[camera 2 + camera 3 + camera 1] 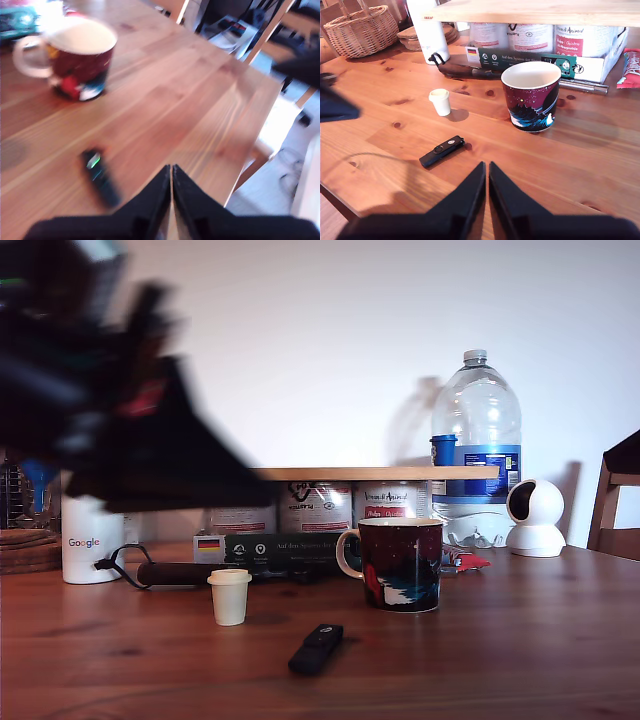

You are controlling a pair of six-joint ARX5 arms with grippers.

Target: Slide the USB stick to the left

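The tall white bottle point(91, 538) at nine o'clock in the exterior view bears the coloured word "Google". At twelve o'clock from the dark red patterned mug point(400, 564), one of the white round tins point(391, 502) under the wooden board reads roughly "Venandi Animal" in script; in my second wrist view its red band point(583, 45) reads about "Chicken". The flat dark green carton point(522, 60) lying before the tins carries a German flag sticker point(473, 50) and white print beginning "Auf den Spuren der"; the rest is too small. The blue label on the clear plastic water bottle point(478, 445) is unreadable.
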